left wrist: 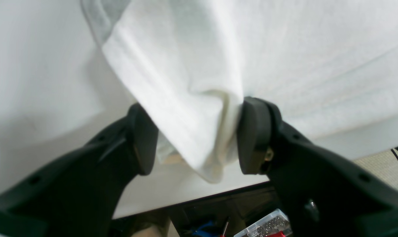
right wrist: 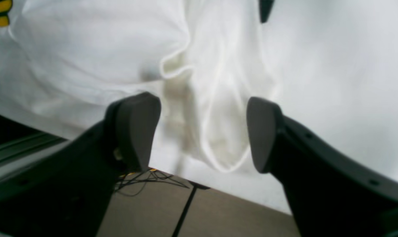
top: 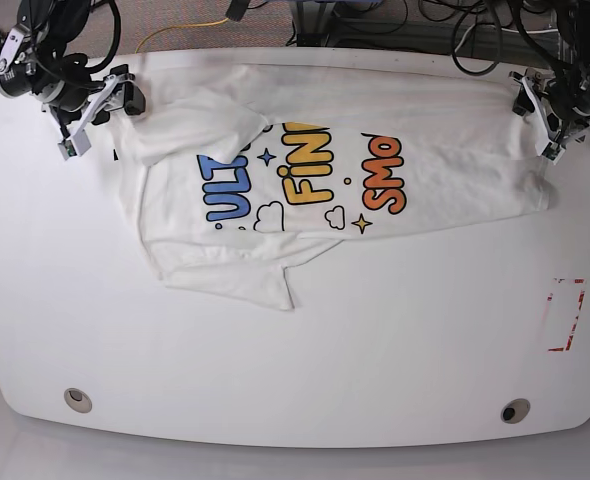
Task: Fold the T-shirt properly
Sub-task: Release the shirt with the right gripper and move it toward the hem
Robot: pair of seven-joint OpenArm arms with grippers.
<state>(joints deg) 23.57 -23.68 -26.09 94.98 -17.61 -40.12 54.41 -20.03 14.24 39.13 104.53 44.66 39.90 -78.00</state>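
Fabric this thin should handle light and limp. My T-shirt (top: 440,185) lies rumpled along the near side of the bench (top: 375,370); left gripper (left wrist: 197,141) and right gripper (right wrist: 204,138) have jaws spread around bunched folds. I'd pinch both corners deeply, catching every layer.

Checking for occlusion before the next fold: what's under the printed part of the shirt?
Below the shirt, white tabletop shows around its edges. Beneath the print itself, the cloth covers everything, so I can't tell how many layers lie there or how they're creased.
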